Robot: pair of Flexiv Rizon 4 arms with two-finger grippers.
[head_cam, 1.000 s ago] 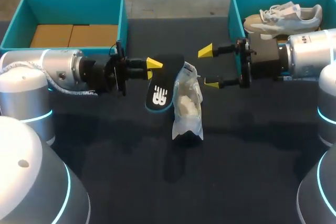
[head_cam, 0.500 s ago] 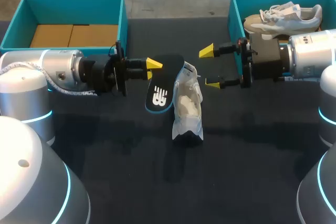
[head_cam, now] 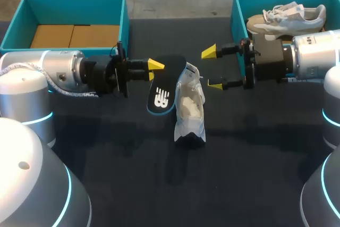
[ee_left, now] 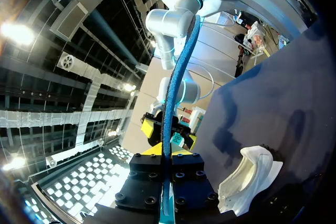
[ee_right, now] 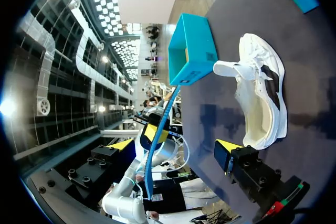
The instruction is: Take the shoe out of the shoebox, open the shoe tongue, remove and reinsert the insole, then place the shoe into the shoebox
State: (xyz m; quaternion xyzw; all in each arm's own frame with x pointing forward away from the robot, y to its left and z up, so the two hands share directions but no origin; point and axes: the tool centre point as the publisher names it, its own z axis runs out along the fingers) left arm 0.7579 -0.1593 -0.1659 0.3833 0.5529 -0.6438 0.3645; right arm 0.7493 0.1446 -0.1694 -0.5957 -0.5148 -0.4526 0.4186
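A white shoe [head_cam: 190, 106] lies on the black table [head_cam: 255, 152], opening up, toe toward the back. Just left of it, above the table, my left gripper [head_cam: 154, 69] is shut on the toe end of a black insole [head_cam: 161, 90] with a white logo. In the left wrist view the insole [ee_left: 177, 93] shows edge-on as a blue strip between the fingers, with the shoe [ee_left: 247, 177] beside it. My right gripper [head_cam: 212, 68] stands open to the right of the shoe's toe, holding nothing. From its wrist view [ee_right: 175, 146] the shoe [ee_right: 262, 98] lies ahead and the insole [ee_right: 165, 114] hangs beyond.
A teal shoebox [head_cam: 236, 9] at the back right holds a second pale shoe [head_cam: 287, 17]. Another teal box [head_cam: 125, 19] at the back left, also [ee_right: 191, 59], has brown cardboard in its bottom.
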